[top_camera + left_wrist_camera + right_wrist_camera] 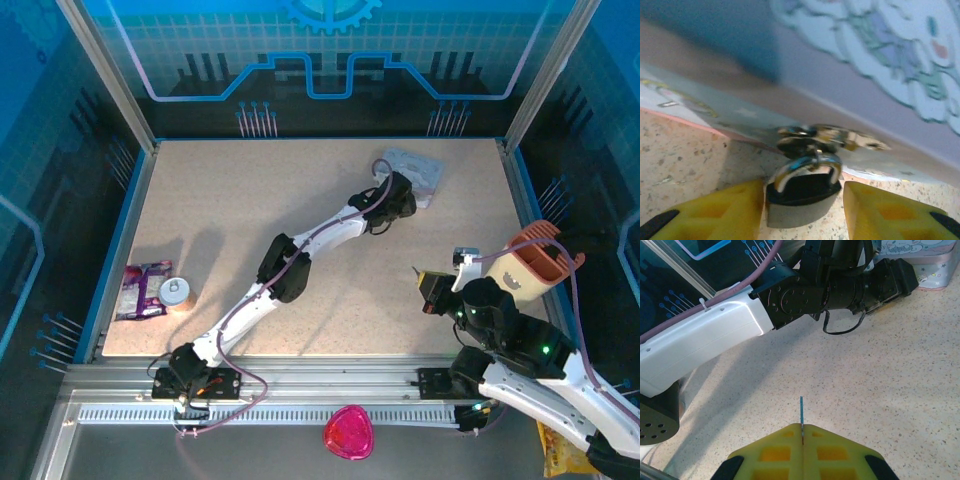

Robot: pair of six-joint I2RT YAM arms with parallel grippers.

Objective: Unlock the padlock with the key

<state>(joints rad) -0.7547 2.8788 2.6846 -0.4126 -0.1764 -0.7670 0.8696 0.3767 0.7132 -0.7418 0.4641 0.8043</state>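
Padlock (802, 200) sits btwn the yellow fingers (725, 210) of L claw (803, 212). Dark body is toward the wrist cam. Silvery shackle points away from the claw, hooked thru a shiny clasp (825, 137) on the tin's edge. Both pads look pressed to the body's flanks, so L claw is pinching the padlock.

Table (250, 200): speckled beige top, blue rim. L arm (300, 255) stretches diag. across it, L claw at its far end. R arm (530, 350) is folded at the near-right corner, w/ R claw (802, 432) well apart from L claw, nearer the bases.

Pale blue cartoon-print tin (425, 172) is touching or just ahead of L claw, on the far side. Tan-and-orange holder (535, 265) is just to the right of R claw. Purple packet (145, 290) and small round can (175, 292) lie side by side, far left of both claws. Pink rounded item (348, 432) sits on the front rail, behind both claws.

R claw's yellow pads are pressed together on the key (801, 412). Its thin shaft pokes straight out of the seam, over bare tabletop, aimed toward L arm.
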